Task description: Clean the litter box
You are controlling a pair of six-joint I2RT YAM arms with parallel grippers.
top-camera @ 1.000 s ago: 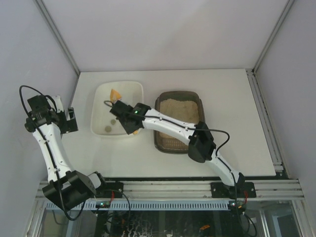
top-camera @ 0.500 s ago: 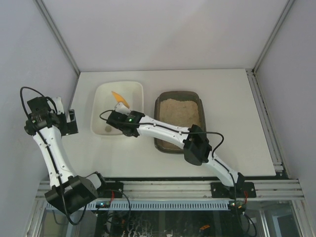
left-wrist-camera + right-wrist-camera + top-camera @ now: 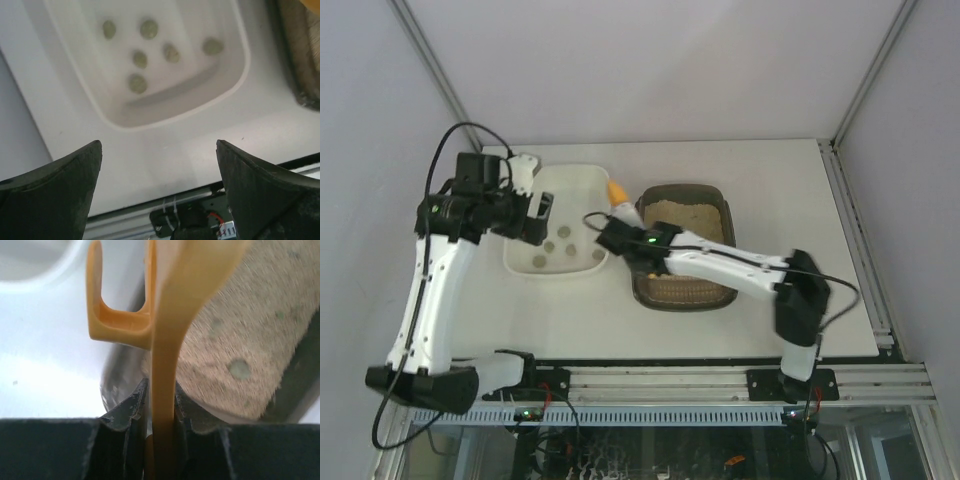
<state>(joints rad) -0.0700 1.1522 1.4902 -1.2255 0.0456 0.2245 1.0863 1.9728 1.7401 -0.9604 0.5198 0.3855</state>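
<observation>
Clumps [image 3: 148, 29] show more thickly in the white tray [image 3: 570, 170] than a second ago, and the right tool [image 3: 160, 415] has swung back to the far-left rim of the litter box [image 3: 682, 303] on the desk [image 3: 770, 170], so another pass seems due. It is clenched on the yellow scoop [image 3: 167, 340]. The left tool [image 3: 159, 145], newly over the tray, gapes wide and empty.
</observation>
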